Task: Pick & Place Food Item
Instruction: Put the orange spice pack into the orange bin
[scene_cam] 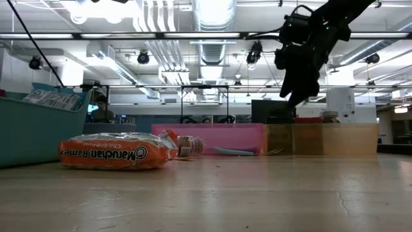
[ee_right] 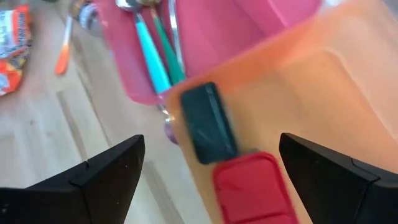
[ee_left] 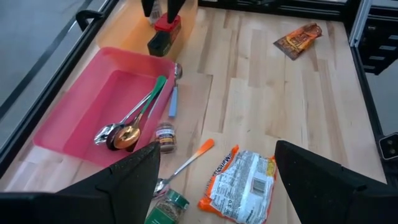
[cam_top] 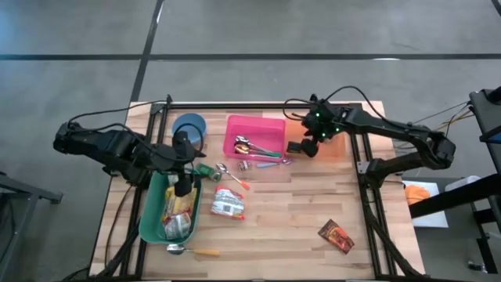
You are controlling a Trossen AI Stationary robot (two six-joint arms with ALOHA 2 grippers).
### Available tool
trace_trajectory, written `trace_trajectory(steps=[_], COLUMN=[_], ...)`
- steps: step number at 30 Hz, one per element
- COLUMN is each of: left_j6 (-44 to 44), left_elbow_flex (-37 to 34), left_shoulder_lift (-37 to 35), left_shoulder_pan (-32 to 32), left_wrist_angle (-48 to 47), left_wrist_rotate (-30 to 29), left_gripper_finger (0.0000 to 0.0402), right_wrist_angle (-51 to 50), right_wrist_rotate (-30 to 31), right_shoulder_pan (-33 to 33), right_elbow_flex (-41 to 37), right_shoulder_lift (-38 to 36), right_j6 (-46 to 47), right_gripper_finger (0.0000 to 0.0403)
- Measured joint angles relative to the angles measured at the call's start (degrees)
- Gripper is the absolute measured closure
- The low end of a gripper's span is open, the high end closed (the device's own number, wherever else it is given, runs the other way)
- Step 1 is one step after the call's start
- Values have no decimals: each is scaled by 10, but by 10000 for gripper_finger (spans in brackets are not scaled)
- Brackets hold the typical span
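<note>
the dark green bottle with a red cap (ee_right: 214,146) stands upright in the orange bin (ee_right: 323,74), at about two o'clock on the tabletop (cam_top: 290,211) in the high view. the right gripper (cam_top: 307,146) hangs just above it with jaws spread wide and nothing between them. the pink tray sits touching the orange bin on its nine o'clock side and holds spoons and teal- and green-handled utensils (ee_left: 134,118). just off the tray toward six o'clock lie a small spice jar (ee_left: 165,137) and an orange-handled spoon (ee_left: 186,163), and beyond them a ramen packet (cam_top: 228,204) near the tabletop's middle. a dark red snack packet (cam_top: 337,235) lies alone at about five o'clock. at nine o'clock the left gripper (cam_top: 182,185) is over the teal bin (cam_top: 150,219), jaws open and empty, with packets in the bin beneath it. a blue bowl (cam_top: 189,125) stands at eleven o'clock.
</note>
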Motion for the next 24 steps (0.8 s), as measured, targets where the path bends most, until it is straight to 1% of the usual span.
trace_trajectory(steps=[5, 11, 18, 20, 24], left_j6=[0, 0, 0, 0, -2], left_elbow_flex=[0, 0, 0, 0, 0], left_shoulder_lift=[0, 0, 0, 0, 0], left_shoulder_pan=[0, 0, 0, 0, 0], left_wrist_angle=[0, 0, 0, 0, 1], left_wrist_rotate=[0, 0, 0, 0, 0], left_gripper_finger=[84, 85, 85, 85, 85], right_wrist_angle=[0, -8, -66, -91, -156], right_wrist_rotate=[-4, -30, -31, -19, 42], right_shoulder_pan=[35, 89, 165, 193, 258], right_elbow_flex=[0, 1, 48, 69, 111], right_shoulder_lift=[0, 0, 5, 5, 5], right_j6=[42, 109, 159, 177, 219], right_gripper_finger=[34, 35, 35, 35, 35])
